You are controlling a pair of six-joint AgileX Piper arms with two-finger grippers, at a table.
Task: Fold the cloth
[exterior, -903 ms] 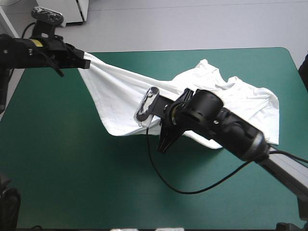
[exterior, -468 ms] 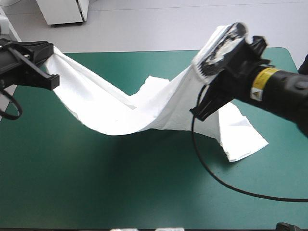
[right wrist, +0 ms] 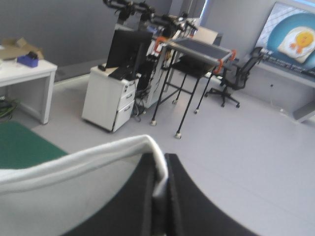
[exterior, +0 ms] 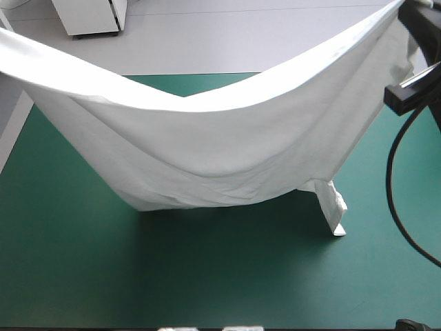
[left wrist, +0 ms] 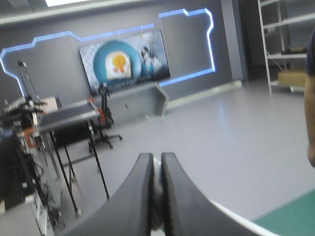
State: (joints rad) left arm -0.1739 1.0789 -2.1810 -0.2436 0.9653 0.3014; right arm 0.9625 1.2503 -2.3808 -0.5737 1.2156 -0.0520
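The white T-shirt [exterior: 220, 145] hangs stretched in the air between both raised arms, sagging in the middle, its lower edge and one sleeve [exterior: 332, 210] touching the teal-green table [exterior: 207, 276]. In the high view the left gripper is out of the picture; only part of the right arm shows at the right edge. My left gripper [left wrist: 156, 164] is shut on the T-shirt, a white strip [left wrist: 231, 216] trailing off beside its fingers. My right gripper [right wrist: 160, 164] is shut on the T-shirt, the white hem [right wrist: 98, 157] curling over its fingertips and running off to one side.
A white cabinet [exterior: 89, 17] stands on the floor beyond the table's far left corner. The near half of the table shows bare teal-green cover [exterior: 103, 276].
Both arms have risen and moved apart, the left one out of the high view. The T-shirt came up off the table and now hangs wide and taut between them.
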